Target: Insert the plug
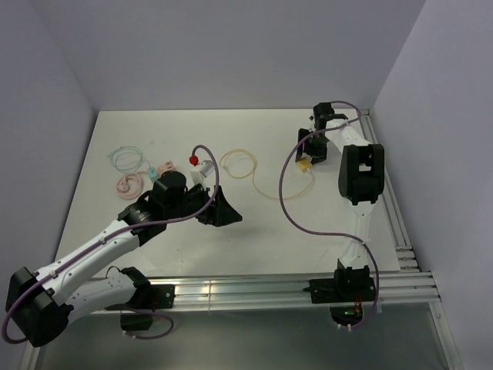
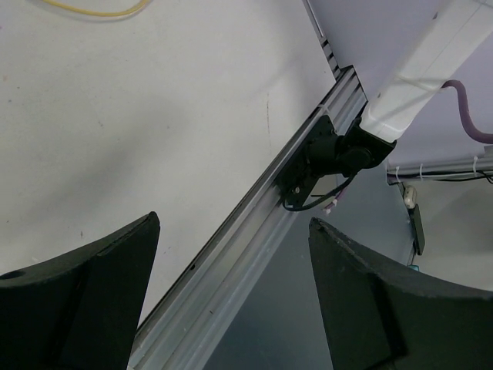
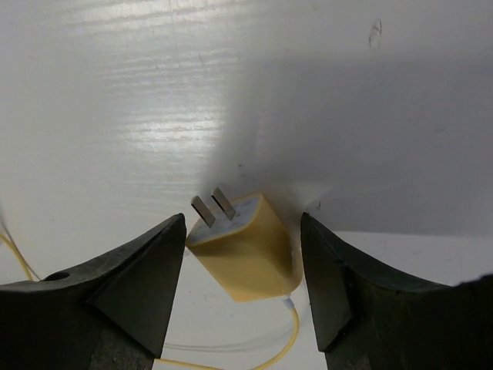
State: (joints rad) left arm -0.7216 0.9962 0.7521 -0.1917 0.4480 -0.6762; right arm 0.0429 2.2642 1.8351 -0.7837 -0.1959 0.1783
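**Top external view.** The left arm reaches toward the middle of the white desk (image 1: 254, 127). The left end effector (image 1: 219, 210) sits over bare surface, well apart from the task item. The right arm extends to the far right part of the desk. The right end effector (image 1: 310, 154) points down at the yellow plug (image 1: 306, 163), which lies on the desk directly under it. A yellow cable (image 1: 239, 162) runs from the plug across the desk and forms a loop near the centre. At the far left lie a green cable coil (image 1: 127, 158) and a pink cable coil (image 1: 129, 183). A small red item (image 1: 194, 159) lies just beyond the left wrist.

**Left wrist view.** The left end effector (image 2: 233, 220) has its fingers (image 2: 92, 293) spread wide with nothing between them. Beyond them are the desk (image 2: 115, 116), the aluminium rail (image 2: 254, 231) at its edge and the base of the right arm (image 2: 339, 150).

**Right wrist view.** The right end effector (image 3: 243, 220) is spread, with one of its fingers (image 3: 115, 301) on each side of the plug (image 3: 246, 254). The plug lies between them with its two flat prongs (image 3: 212, 208) pointing away from the camera, and the yellow cable (image 3: 293, 331) leaves its near end. The gaps at both sides are narrow. Whether either finger touches the plug body cannot be determined.
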